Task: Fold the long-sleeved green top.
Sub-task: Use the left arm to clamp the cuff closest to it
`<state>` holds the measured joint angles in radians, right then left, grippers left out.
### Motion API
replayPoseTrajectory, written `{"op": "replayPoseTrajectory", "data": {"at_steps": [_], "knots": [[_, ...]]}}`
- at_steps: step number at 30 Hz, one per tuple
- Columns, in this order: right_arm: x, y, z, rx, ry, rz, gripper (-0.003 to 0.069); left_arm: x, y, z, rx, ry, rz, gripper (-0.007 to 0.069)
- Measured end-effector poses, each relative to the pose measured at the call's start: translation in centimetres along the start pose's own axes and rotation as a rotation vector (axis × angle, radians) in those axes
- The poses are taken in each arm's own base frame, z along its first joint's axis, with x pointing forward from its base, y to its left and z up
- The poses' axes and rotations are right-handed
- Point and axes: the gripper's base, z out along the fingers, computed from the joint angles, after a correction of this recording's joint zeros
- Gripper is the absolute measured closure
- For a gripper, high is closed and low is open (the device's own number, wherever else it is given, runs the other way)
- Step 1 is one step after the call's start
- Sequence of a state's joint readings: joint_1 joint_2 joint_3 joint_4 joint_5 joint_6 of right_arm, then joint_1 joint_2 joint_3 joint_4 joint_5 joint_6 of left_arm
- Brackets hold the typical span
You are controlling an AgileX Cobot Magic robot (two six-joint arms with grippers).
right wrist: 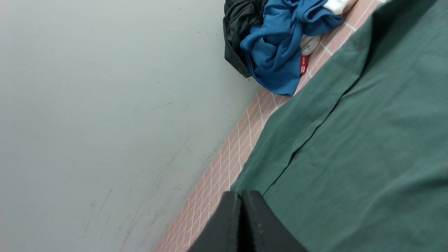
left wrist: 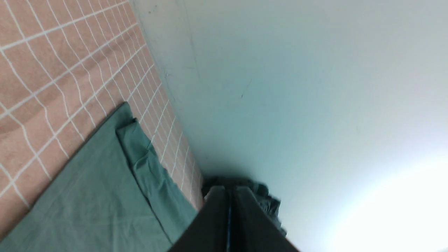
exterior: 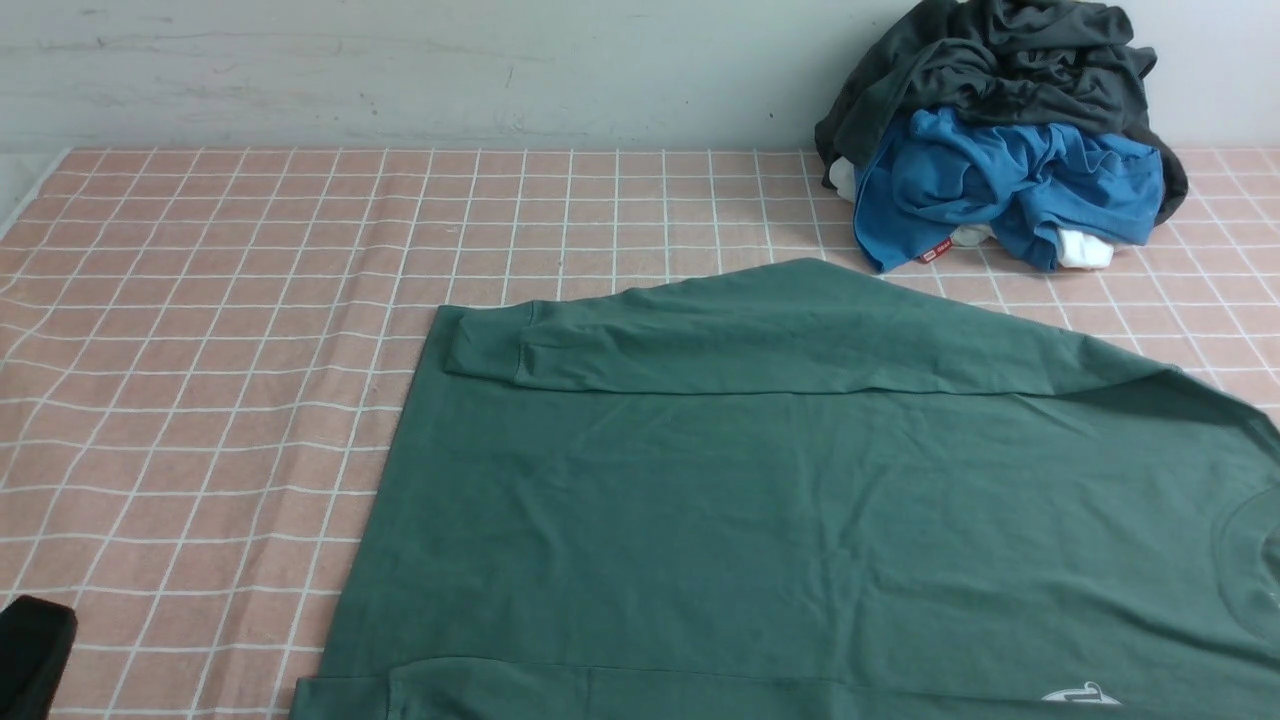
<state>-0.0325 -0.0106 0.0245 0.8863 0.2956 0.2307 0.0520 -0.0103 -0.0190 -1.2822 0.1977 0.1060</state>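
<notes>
The green long-sleeved top (exterior: 800, 520) lies flat on the pink checked cloth (exterior: 200, 330). Its neckline (exterior: 1245, 560) is at the right and its hem at the left. The far sleeve (exterior: 700, 345) is folded across the body, cuff (exterior: 480, 345) to the left. A small white logo (exterior: 1080, 694) shows at the front edge. The top also shows in the left wrist view (left wrist: 94, 196) and the right wrist view (right wrist: 367, 157). My left gripper (left wrist: 229, 190) is shut and empty, raised off the cloth; a black part of it (exterior: 30, 650) shows at the front left. My right gripper (right wrist: 240, 194) is shut and empty above the top.
A pile of clothes stands at the back right against the wall: a dark charcoal-grey garment (exterior: 1010, 60) on a bright blue garment (exterior: 1000, 185) with a red tag (exterior: 936, 252), and some white fabric (exterior: 1085, 250). The wall (exterior: 400, 70) runs along the far edge.
</notes>
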Motion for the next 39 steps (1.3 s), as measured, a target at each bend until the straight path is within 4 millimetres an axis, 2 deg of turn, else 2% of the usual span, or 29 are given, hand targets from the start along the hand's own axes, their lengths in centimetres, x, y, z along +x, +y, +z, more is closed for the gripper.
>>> {"op": "replayPoseTrajectory", "data": {"at_steps": [1, 3, 4, 5, 6, 9, 10, 12, 13, 15, 16, 18, 20, 21, 22, 24, 26, 28, 29, 30, 31, 33, 35, 39], "knots": [[0.0, 0.0, 0.0, 0.000, 0.000, -0.005, 0.0667, 0.0, -0.2, 0.0, 0.006, 0.006, 0.023, 0.0627], [0.0, 0.0, 0.0, 0.000, -0.002, -0.040, 0.0667, -0.3, -3.4, -0.6, 0.101, 0.052, 0.335, 0.0627], [0.0, 0.0, 0.0, 0.000, -0.003, -0.056, 0.0667, -0.4, -3.9, -0.7, 0.118, 0.051, 0.407, 0.0627], [-0.3, 0.3, -0.1, -0.008, -0.018, -0.118, 0.0667, -1.0, -6.2, -1.2, 0.174, 0.042, 0.588, 0.0627], [-0.7, 1.0, -0.2, -0.025, -0.040, -0.188, 0.0667, -1.5, -7.7, -1.3, 0.192, 0.043, 0.681, 0.0627], [-1.6, 2.3, -0.4, -0.046, -0.084, -0.290, 0.0667, -2.1, -9.2, -0.4, 0.168, 0.084, 0.790, 0.0627], [-2.2, 3.3, -0.2, -0.037, -0.090, -0.360, 0.0667, -2.7, -10.2, 0.8, 0.128, 0.146, 0.860, 0.0627], [-3.0, 4.7, 0.2, -0.015, -0.076, -0.452, 0.0667, -3.2, -10.8, 2.7, 0.062, 0.258, 0.962, 0.0627], [-3.7, 6.1, 0.9, 0.007, -0.036, -0.546, 0.0667, -3.6, -11.3, 4.3, 0.005, 0.390, 1.053, 0.0627], [-4.2, 7.4, 1.6, 0.026, 0.027, -0.641, 0.0667, -4.0, -11.5, 5.6, -0.054, 0.518, 1.110, 0.0627], [-4.3, 7.6, 1.7, 0.029, 0.038, -0.655, 0.0667, -4.0, -11.4, 5.9, -0.073, 0.566, 1.120, 0.0627], [-5.0, 10.2, 3.4, 0.070, 0.245, -0.850, 0.0667, -4.7, -11.0, 8.0, -0.207, 0.754, 1.160, 0.0627], [-5.3, 10.9, 4.1, 0.091, 0.353, -0.912, 0.0667, -4.7, -10.7, 8.8, -0.265, 0.830, 1.168, 0.0627], [-5.5, 11.6, 5.0, 0.114, 0.473, -0.952, 0.0667, -4.5, -10.2, 9.7, -0.325, 0.910, 1.177, 0.0627], [-5.5, 11.8, 5.4, 0.121, 0.520, -0.962, 0.0667, -4.3, -10.0, 10.1, -0.346, 0.942, 1.181, 0.0627], [-5.0, 12.5, 7.1, 0.126, 0.702, -0.961, 0.0667, -2.6, -8.8, 11.6, -0.411, 1.098, 1.207, 0.0613], [-4.7, 12.6, 7.5, 0.118, 0.751, -0.961, 0.0667, -2.0, -8.5, 12.0, -0.419, 1.139, 1.214, 0.0602], [-3.3, 12.3, 8.5, 0.112, 0.917, -0.966, 0.0667, 0.3, -7.5, 13.1, -0.425, 1.280, 1.239, 0.0565], [-3.1, 12.2, 8.7, 0.116, 0.934, -0.968, 0.0667, 0.5, -7.4, 13.2, -0.426, 1.291, 1.240, 0.0557], [-2.2, 11.7, 8.8, 0.122, 1.049, -0.986, 0.0667, 2.1, -6.5, 14.0, -0.433, 1.376, 1.242, 0.0524], [-2.0, 11.6, 8.8, 0.127, 1.076, -0.987, 0.0667, 2.1, -6.5, 14.0, -0.434, 1.376, 1.241, 0.0524], [-0.8, 11.0, 8.5, 0.148, 1.247, -1.023, 0.0667, 4.4, -5.0, 15.1, -0.459, 1.500, 1.243, 0.0450], [-0.3, 10.7, 8.3, 0.160, 1.309, -1.059, 0.0667, 5.7, -3.8, 15.8, -0.479, 1.565, 1.246, 0.0395], [-0.3, 10.7, 8.5, 0.172, 1.284, -1.106, 0.0667, 7.9, -1.5, 17.3, -0.490, 1.619, 1.268, 0.0283]]}}
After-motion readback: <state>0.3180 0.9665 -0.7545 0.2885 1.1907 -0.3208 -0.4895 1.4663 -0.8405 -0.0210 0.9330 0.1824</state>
